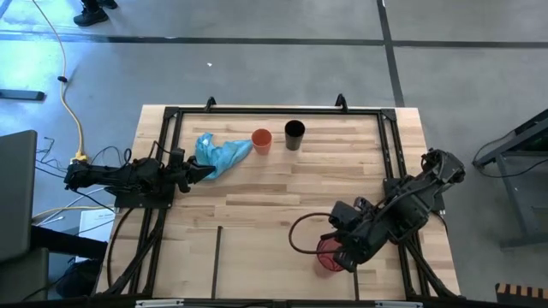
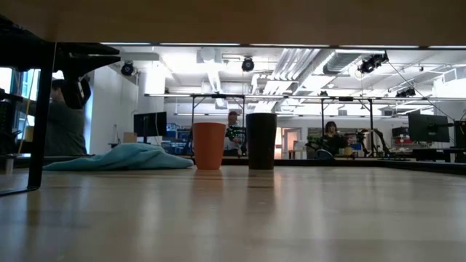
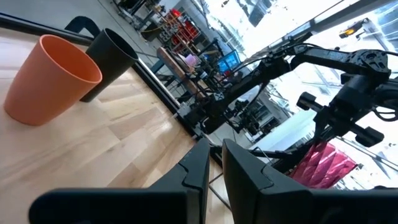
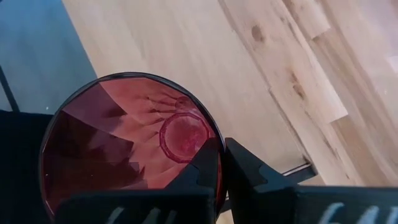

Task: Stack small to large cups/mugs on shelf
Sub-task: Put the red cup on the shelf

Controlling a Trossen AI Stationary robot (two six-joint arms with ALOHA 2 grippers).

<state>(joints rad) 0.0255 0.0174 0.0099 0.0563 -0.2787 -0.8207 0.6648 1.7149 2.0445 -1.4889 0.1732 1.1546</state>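
Pinching the rim of the faceted, translucent red-pink cup, the right gripper is nearly closed.

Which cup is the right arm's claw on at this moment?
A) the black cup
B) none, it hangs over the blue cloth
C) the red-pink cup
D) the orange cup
C: the right gripper pinches the rim of the red-pink cup at the table's near edge, while the orange cup and black cup stand untouched at the far side.
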